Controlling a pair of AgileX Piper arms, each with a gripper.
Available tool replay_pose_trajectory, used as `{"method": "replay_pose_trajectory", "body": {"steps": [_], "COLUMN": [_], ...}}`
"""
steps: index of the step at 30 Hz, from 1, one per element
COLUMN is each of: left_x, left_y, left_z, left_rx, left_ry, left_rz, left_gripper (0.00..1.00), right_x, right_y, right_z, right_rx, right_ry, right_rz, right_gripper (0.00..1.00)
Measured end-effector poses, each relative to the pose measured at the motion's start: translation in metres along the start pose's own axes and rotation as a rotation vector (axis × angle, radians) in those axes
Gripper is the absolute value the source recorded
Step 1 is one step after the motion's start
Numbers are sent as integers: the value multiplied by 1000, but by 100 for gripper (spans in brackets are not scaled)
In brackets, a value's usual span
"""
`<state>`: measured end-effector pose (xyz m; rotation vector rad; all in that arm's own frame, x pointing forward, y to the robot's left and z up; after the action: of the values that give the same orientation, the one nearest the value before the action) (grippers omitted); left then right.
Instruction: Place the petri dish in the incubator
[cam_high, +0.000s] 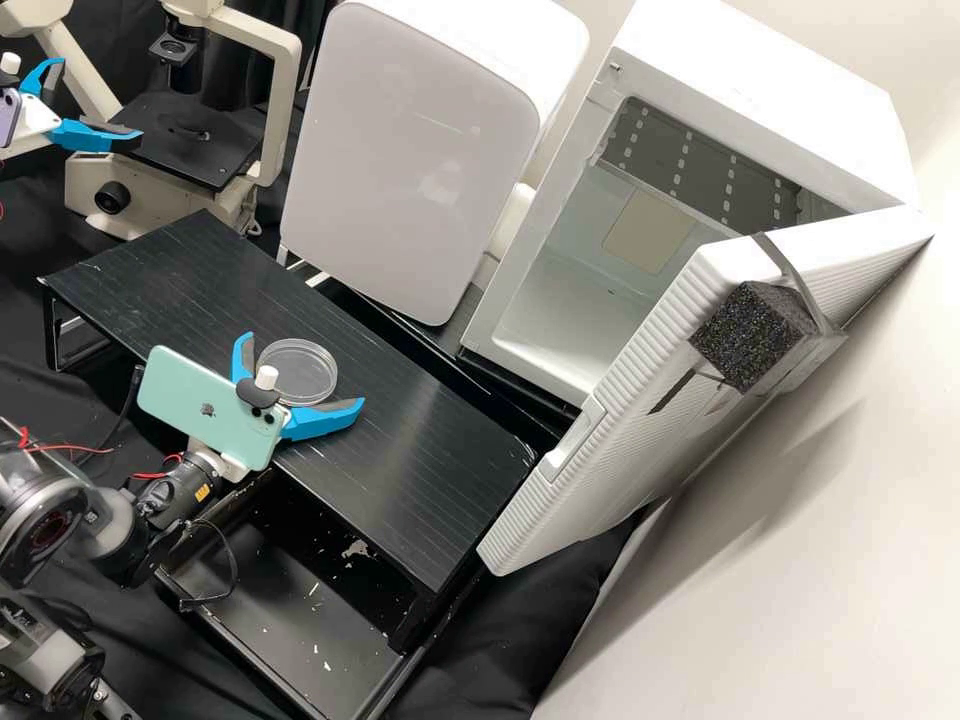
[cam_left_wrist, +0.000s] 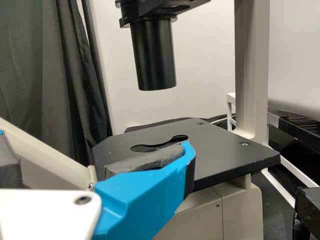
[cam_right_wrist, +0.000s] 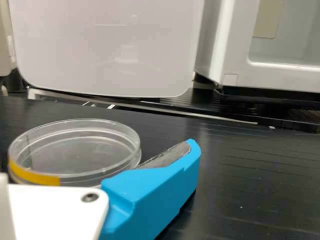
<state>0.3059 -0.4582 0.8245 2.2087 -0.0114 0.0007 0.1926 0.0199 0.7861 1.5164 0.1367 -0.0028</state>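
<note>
Currently the clear petri dish (cam_high: 300, 362) sits flat on the black worktop (cam_high: 420, 440), between the two blue fingers of the right gripper (cam_high: 302, 373), which are spread wide around it. That gripper is low over the worktop and is not clamped on the dish; whether either finger touches the rim, I cannot tell. The right wrist view shows a strip of yellow tape (cam_right_wrist: 34, 176) on the dish's side. A mint-green phone (cam_high: 205, 405) is mounted on the same arm, just behind the fingers. Well apart from this, the left gripper (cam_high: 98, 102) is beside the black stage (cam_high: 165, 140) of a beige microscope (cam_high: 90, 190), its fingers wide apart and nothing between them. In the left wrist view, one of its fingers lies in front of the stage, and a black cylinder (cam_left_wrist: 154, 57) hangs above the stage. Beyond the worktop is the white incubator (cam_high: 760, 90), its door (cam_high: 620, 430) swung open, with a dark speckled foam block (cam_high: 745, 335) strapped to the door. Next to the incubator is a white appliance (cam_high: 400, 150) with a rounded front, and under the worktop is a black tray (cam_high: 290, 610) scattered with pale flecks.
</note>
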Motion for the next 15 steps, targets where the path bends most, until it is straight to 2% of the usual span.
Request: {"method": "replay_pose_trajectory", "body": {"steps": [10, 11, 15], "left_x": [0, 0, 0], "left_y": [0, 0, 0], "left_z": [0, 0, 0], "left_rx": [0, 0, 0], "left_ry": [0, 0, 0], "left_rz": [0, 0, 0], "left_gripper": [100, 100, 100], "right_x": [8, 8, 9], "right_y": [2, 2, 3], "right_z": [5, 5, 4], "right_rx": [-4, -4, 9], "right_ry": [-14, -10, -2], "right_rz": [7, 5, 5], "right_gripper": [100, 0, 0]}}
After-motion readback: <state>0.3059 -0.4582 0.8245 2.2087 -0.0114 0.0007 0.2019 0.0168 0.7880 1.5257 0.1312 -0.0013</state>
